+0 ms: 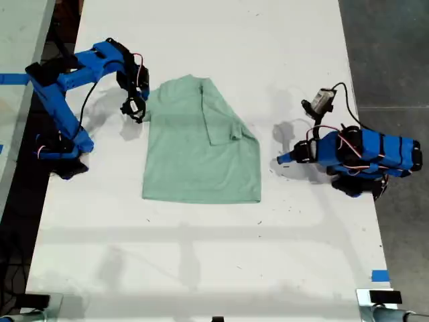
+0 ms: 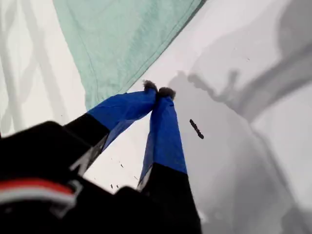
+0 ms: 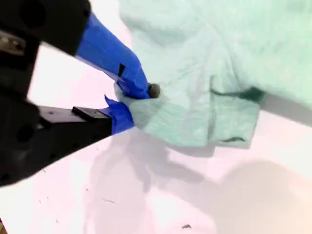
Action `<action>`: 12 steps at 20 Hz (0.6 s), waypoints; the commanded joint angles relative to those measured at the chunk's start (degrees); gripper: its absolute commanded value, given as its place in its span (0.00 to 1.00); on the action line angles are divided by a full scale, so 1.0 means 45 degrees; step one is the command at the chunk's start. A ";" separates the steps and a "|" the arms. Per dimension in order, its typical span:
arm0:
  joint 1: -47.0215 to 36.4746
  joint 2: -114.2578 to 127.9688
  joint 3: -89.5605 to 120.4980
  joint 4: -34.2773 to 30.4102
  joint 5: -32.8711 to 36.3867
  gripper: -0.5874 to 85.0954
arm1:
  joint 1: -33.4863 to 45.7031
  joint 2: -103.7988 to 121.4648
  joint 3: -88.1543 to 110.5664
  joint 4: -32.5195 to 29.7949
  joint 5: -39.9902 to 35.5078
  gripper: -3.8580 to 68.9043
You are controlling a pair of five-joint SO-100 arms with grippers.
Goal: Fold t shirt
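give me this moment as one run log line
task: fold t shirt | t shirt: partly folded on table | first pincer: shut, empty, off the cloth | second pincer: shut on t shirt edge

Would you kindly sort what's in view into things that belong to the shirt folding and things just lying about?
Belongs: t shirt; second end effector, shut on its edge; first end effector, shut, empty.

Lying about: blue tape; dark speck; table.

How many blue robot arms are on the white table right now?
2: one at the exterior view's left, my second gripper pinching the pale mint-green cloth t-shirt; one at that view's right, my first gripper closed beside it.
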 commanded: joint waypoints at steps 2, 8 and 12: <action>0.2090 0.1230 -0.4355 0.2363 -0.1445 0.01 | -0.0059 0.0195 0.0664 -0.0117 0.0020 0.07; 0.6289 -0.2578 -1.0078 0.2227 -0.4746 0.01 | -0.0078 0.0195 0.0664 -0.0117 0.0000 0.07; 0.7305 -0.3398 -1.0352 0.0605 -0.5176 0.20 | -0.0117 0.0195 0.0664 -0.0117 -0.0020 0.07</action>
